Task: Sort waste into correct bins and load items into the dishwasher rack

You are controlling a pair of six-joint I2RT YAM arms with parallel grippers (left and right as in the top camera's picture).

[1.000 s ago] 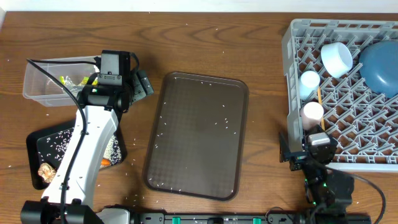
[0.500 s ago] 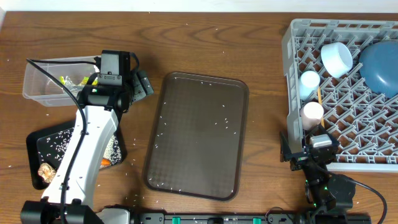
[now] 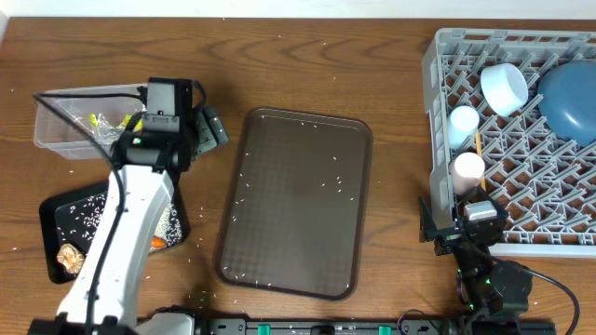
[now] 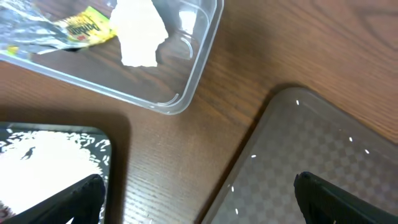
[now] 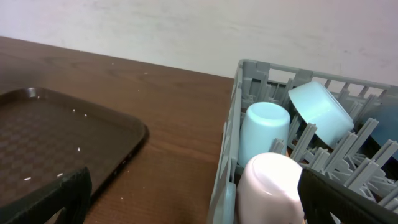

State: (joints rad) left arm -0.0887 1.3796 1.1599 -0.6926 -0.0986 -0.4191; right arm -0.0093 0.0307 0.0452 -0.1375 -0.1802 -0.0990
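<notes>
Left tool (image 4: 200,198) hangs spread wide, empty, left of the dark-brown rectangular serving tray (image 3: 298,200); right tool (image 5: 193,205) gapes empty on the tray's right.

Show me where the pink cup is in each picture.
Overhead: pink cup at the left edge of the rack.
Left wrist: not in it.
Right wrist: bottom middle, just below the blue cup.
Shared landmark: the brown tray, in all three.

A large dark-brown serving tray (image 3: 296,200) with a chequered surface is lying flat near the middle of the wooden counter (image 3: 400,112), whose far edge is being bordered by a pale wall (image 5: 186,31).
</notes>
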